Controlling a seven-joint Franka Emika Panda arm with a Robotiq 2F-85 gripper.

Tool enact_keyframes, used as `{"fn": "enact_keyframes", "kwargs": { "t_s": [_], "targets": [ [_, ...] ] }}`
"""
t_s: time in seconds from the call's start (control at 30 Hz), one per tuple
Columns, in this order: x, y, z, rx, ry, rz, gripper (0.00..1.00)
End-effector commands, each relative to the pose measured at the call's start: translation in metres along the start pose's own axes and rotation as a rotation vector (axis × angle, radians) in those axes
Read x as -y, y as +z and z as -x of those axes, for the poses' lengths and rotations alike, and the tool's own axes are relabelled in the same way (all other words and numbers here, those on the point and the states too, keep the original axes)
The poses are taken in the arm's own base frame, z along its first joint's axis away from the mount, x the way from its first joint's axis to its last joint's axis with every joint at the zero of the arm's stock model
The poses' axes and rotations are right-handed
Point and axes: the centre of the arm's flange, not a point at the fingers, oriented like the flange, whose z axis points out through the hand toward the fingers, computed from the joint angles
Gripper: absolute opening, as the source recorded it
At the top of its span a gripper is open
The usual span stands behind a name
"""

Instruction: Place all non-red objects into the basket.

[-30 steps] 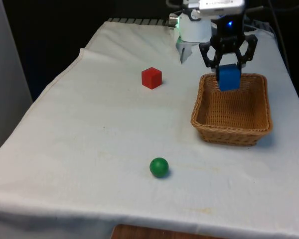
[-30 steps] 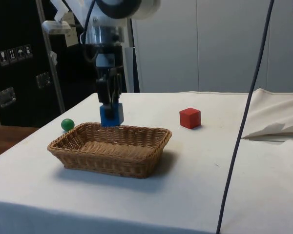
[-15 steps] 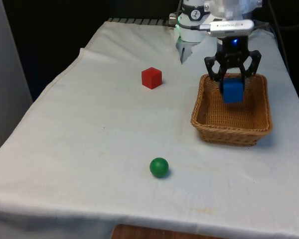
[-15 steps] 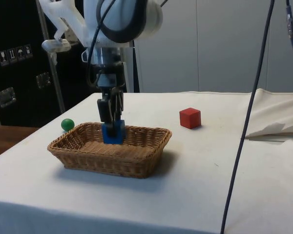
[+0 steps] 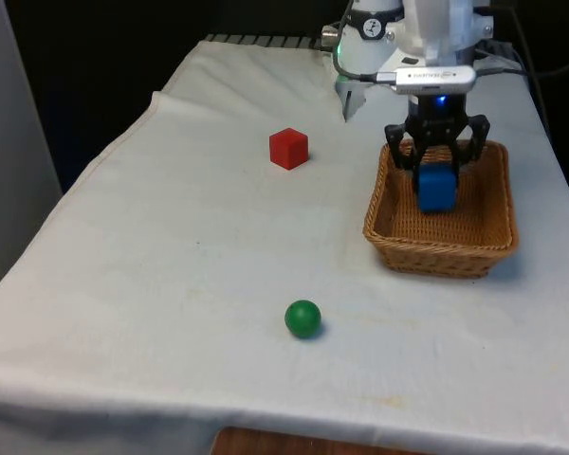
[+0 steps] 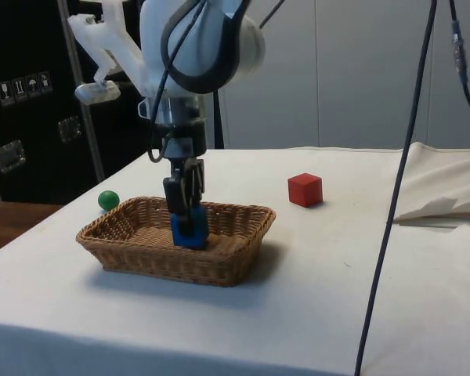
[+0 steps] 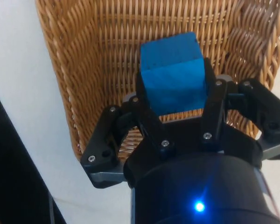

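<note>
My gripper (image 5: 435, 185) is shut on a blue cube (image 5: 436, 188), held low inside the wicker basket (image 5: 389, 213) on the front view's right. From the side, the blue cube (image 6: 189, 229) sits at or just above the basket's floor, with the gripper (image 6: 188, 223) down between the walls of the basket (image 6: 125, 244). In the wrist view the blue cube (image 7: 173, 78) is clamped between my fingers (image 7: 144, 109) over the basket (image 7: 84, 56) weave. A green ball (image 5: 302, 318) lies on the cloth near the front. A red cube (image 5: 288, 148) rests further back.
The green ball (image 6: 108, 200) shows beyond the basket in the side view, and the red cube (image 6: 305, 189) stands past the basket's far end. A folded bunch of white cloth (image 6: 442, 205) lies at the table's edge there.
My gripper has come down with the blue cube from above the basket's rim to deep inside the basket. The ball and red cube have not moved.
</note>
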Motion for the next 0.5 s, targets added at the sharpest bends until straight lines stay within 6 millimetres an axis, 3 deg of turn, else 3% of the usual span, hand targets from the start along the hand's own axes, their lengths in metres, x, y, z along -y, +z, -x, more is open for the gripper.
{"fn": "enact_keyframes", "kwargs": {
  "t_s": [0.0,0.17,0.33,0.37,0.4,0.43,0.47],
  "targets": [
    [0.0005,-0.0014,0.0009,-0.005,0.003,0.008,0.0],
    [0.0023,-0.0005,0.0002,-0.002,0.001,0.003,0.01],
    [0.0029,-0.0003,-0.0001,-0.001,-0.001,0.0,0.44],
    [0.003,-0.0006,-0.0004,-0.001,-0.002,0.0,0.64],
    [0.0023,-0.0004,0.0002,0.0,-0.004,-0.002,0.74],
    [0.0029,0.0,-0.0003,0.0,-0.001,-0.001,0.74],
    [0.0029,0.0,-0.0003,0.0,-0.001,-0.001,0.84]
  ]
}}
